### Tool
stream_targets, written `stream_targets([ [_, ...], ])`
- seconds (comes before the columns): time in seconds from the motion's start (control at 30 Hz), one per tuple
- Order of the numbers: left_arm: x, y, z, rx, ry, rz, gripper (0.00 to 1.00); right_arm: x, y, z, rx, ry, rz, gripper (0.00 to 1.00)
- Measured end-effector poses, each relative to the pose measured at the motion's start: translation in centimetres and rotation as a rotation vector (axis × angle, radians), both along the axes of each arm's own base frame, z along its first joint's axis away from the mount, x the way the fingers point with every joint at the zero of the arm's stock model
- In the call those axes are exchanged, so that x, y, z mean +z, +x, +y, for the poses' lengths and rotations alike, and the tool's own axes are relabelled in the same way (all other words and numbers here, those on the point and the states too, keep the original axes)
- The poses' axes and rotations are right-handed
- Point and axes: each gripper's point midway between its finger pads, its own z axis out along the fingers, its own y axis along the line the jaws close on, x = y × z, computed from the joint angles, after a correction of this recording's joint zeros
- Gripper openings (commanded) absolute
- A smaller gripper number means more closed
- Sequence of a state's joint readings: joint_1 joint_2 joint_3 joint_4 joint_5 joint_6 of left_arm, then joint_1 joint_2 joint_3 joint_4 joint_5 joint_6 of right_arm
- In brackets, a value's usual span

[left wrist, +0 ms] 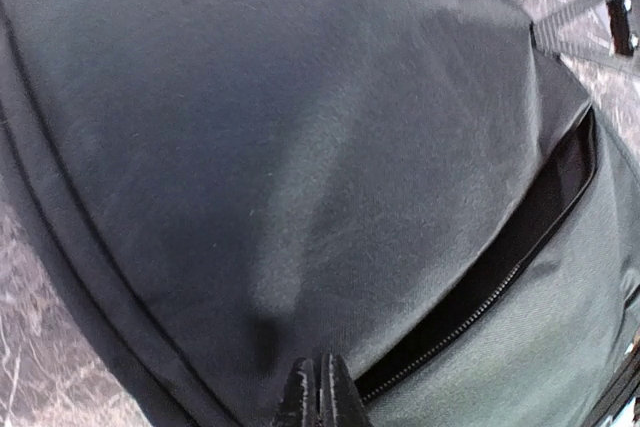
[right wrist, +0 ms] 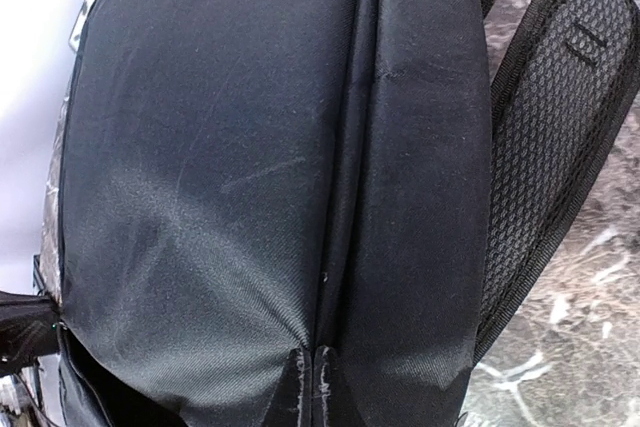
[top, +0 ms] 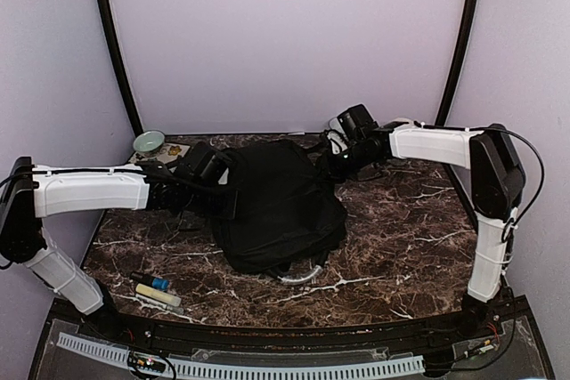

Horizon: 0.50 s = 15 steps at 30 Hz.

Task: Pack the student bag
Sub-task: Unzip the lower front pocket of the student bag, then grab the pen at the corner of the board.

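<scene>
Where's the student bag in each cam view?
Top external: student bag mid-table, between the arms.
Left wrist: student bag fills most of frame; zip opening lower right.
Right wrist: student bag fills left and centre; mesh strap at right.
Shared landmark: dark marble table, at edges of both wrist views.

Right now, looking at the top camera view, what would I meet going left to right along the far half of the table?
Bowl → left end effector → bag → right end effector.
</scene>
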State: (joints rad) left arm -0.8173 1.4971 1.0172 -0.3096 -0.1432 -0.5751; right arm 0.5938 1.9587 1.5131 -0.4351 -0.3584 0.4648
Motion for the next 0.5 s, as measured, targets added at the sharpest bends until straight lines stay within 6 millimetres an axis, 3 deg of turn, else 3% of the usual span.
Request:
stream_targets([
  [0.13,0.7,0.9,0.3,0.023,-0.008,-0.028,0.03,-0.1,0.6,-0.6,-0.022,-0.003,-0.006,0.00],
  [0.27,0.6,0.8,1.8,0.085,-0.005,-0.031,0.46,-0.6,0.3,-0.6,-0.014,0.011,-0.004,0.11],
  [0.5,0.3,-0.8,6.3,0.201,0.032,-0.001,0.76,-1.2,-0.2,-1.1,-0.017,0.007,0.007,0.34],
])
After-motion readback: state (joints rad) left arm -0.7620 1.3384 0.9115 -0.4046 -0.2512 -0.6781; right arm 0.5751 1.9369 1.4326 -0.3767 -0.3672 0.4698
